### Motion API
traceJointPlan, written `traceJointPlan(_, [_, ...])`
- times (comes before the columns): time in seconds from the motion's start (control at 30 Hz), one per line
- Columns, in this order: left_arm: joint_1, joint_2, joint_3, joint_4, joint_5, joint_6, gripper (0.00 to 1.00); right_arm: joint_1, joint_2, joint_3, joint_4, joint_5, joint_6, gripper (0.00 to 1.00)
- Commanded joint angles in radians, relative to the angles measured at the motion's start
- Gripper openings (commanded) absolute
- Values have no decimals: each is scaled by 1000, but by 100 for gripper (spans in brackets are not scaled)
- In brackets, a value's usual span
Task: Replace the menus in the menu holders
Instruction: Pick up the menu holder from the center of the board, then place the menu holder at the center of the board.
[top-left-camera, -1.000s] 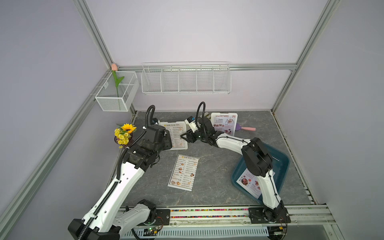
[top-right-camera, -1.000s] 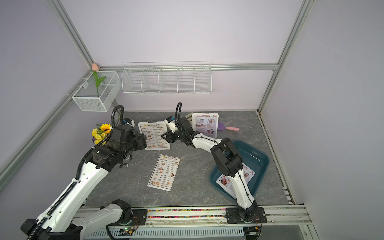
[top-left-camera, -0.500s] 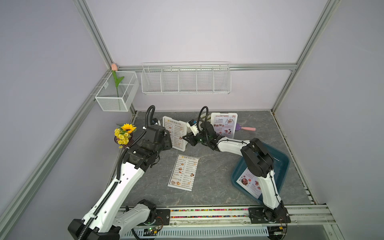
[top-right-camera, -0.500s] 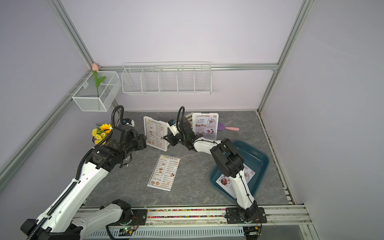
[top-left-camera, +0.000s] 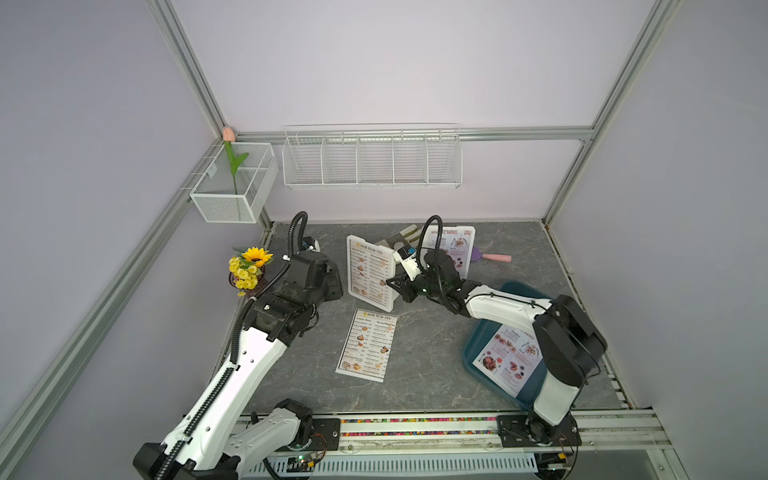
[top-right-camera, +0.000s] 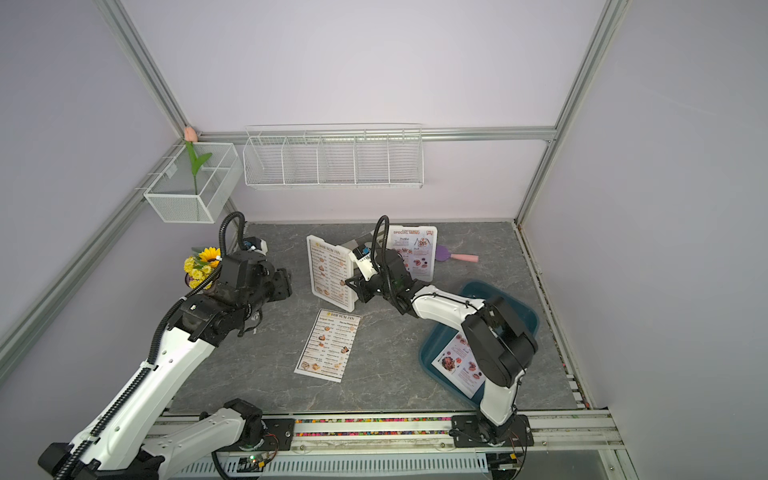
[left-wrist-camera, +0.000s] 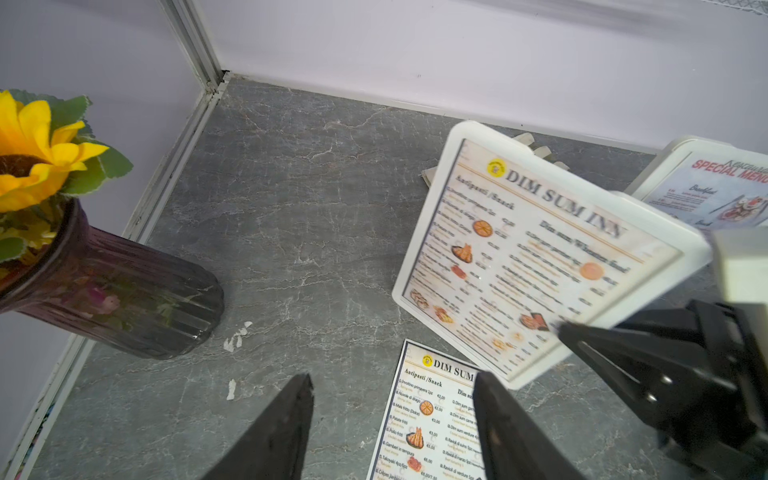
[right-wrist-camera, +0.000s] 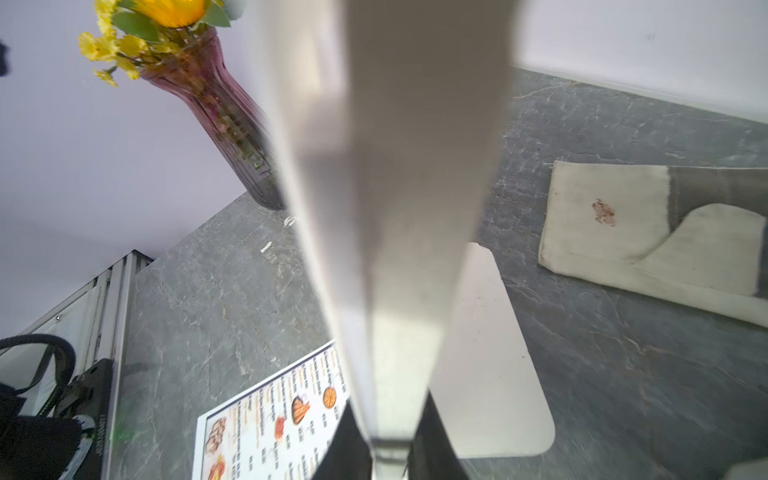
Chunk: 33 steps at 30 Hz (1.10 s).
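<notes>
Menu holder (top-left-camera: 371, 270) sits edge-on, pinched between right fingers (right-wrist-camera: 345, 449).

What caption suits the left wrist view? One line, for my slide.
Right jaws clamp the DIM SUM INN menu holder beside a loose menu; open left jaws hover by the flower vase.

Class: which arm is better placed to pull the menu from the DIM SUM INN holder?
Left. The left gripper is open, empty, beside the holder; the right gripper is shut on its edge.
</notes>
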Motion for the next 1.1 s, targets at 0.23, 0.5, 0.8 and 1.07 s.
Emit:
traceJointPlan(0.23, [6,14,-13,63,83,-3,64,-4,-360,-281,-136,271,-58,10])
traceJointPlan(0.5, [-10,52,10,94,123,-3,63,-9,-443,-380,-185,371,-18,14])
traceJointPlan(0.8, [-35,88,18,110,107,-2,63,0,-465,-376,-298,253,-11,34])
traceJointPlan(1.07, [-35,113,20,138,114,-3,63,-7,-588,-313,-521,188,-25,45])
